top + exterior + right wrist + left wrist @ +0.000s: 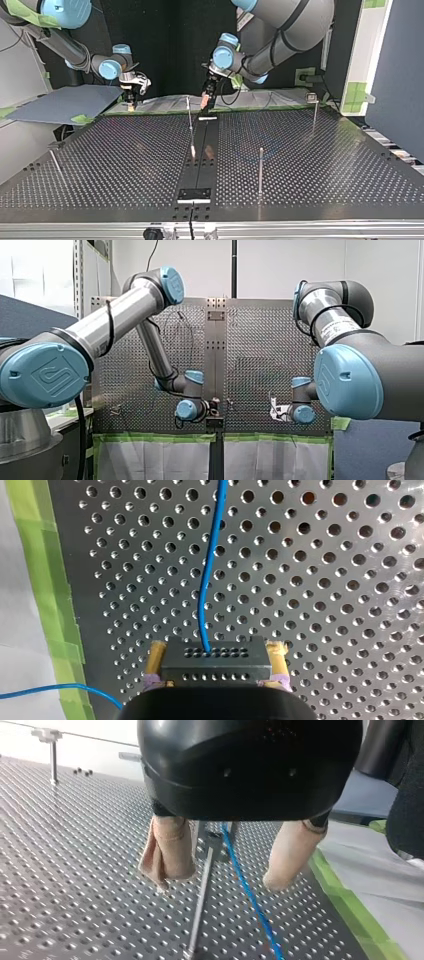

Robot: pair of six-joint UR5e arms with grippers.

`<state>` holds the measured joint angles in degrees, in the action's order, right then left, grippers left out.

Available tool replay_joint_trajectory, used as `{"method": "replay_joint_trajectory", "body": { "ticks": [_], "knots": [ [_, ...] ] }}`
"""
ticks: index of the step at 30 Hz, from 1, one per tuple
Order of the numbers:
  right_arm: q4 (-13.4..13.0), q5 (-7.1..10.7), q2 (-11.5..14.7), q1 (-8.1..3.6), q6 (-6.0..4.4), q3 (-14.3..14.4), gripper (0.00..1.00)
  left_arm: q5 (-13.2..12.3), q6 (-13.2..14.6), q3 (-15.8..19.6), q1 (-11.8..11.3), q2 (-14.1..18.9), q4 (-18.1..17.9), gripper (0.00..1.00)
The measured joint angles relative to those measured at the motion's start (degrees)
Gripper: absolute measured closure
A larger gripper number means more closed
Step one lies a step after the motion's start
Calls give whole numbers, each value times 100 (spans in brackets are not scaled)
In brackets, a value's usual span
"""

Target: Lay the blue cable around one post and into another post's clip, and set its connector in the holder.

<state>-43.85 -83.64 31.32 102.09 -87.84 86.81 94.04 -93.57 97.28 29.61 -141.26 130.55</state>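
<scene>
The blue cable [207, 580] comes out of a black connector [216, 662] full of small holes. My right gripper [216, 655] is shut on that connector, with a yellow pad on each side of it, just above the perforated plate near its taped edge. My left gripper [220, 877] is open, its beige fingers [167, 852] low over the plate. The blue cable [250, 897] runs between them without touching either, beside a thin metal post [201, 902]. In the top view my right gripper [131, 97] is at the far left and my left gripper [207, 97] is over the central strip.
Thin posts stand on the plate [189, 117] [260, 170] [315, 112]. A black holder [195, 194] sits on the central strip near the top view's front edge. Green tape [47, 580] lines the plate's edge by my right gripper. A grey panel [60, 102] lies beyond the far left corner.
</scene>
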Motion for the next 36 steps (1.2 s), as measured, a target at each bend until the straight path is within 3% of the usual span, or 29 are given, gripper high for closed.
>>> {"method": "replay_joint_trajectory", "body": {
  "ticks": [7,30,36],
  "knots": [
    [7,1,0,-7,-7,-1,99,-52,96,181,41,207,118,0],
    [16,31,-6,-26,-61,1,99,-14,135,193,253,381,166,0],
    [16,31,-6,-26,-67,0,99,-203,104,193,260,384,168,0]
  ]
}}
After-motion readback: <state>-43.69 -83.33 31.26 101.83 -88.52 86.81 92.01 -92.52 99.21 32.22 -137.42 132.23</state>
